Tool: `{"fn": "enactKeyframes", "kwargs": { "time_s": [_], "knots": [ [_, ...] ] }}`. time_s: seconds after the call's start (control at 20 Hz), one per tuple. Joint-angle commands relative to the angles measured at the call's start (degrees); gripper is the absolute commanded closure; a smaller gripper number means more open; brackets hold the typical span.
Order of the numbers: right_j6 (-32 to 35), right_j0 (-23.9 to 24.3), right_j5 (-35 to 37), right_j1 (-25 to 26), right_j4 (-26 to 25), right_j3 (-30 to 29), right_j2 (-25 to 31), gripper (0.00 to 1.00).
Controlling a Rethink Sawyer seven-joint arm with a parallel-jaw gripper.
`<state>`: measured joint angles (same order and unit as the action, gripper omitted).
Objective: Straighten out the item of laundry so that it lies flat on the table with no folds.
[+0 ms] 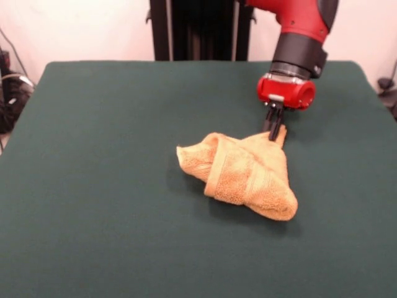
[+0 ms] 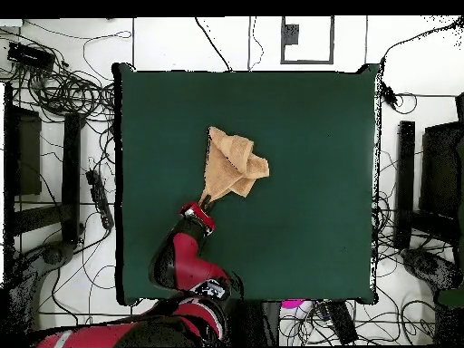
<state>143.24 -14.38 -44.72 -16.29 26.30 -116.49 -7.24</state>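
The orange-yellow towel point(image 1: 245, 174) lies crumpled and folded over itself near the middle of the dark green table point(image 1: 93, 186). Its woven band shows on the front fold. My gripper point(image 1: 273, 131) comes down at the towel's far right corner and is shut on that corner, which is lifted slightly off the table. In the overhead view the towel point(image 2: 234, 163) stretches from the gripper point(image 2: 205, 201) up toward the table's point(image 2: 317, 181) middle, narrow at the gripped end and bunched wider at the other.
The black pedestal point(image 1: 198, 30) stands behind the table's far edge. Cables point(image 2: 63, 91) and dark equipment point(image 2: 426, 181) lie on the floor around the table's sides.
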Motion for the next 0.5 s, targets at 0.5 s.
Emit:
{"fn": "enactKeyframes", "kwargs": {
  "time_s": [0.5],
  "knots": [
    [13.5, -3.4, 2.8, 15.6, 10.0, -8.7, 10.2, 1.00]
  ]
}}
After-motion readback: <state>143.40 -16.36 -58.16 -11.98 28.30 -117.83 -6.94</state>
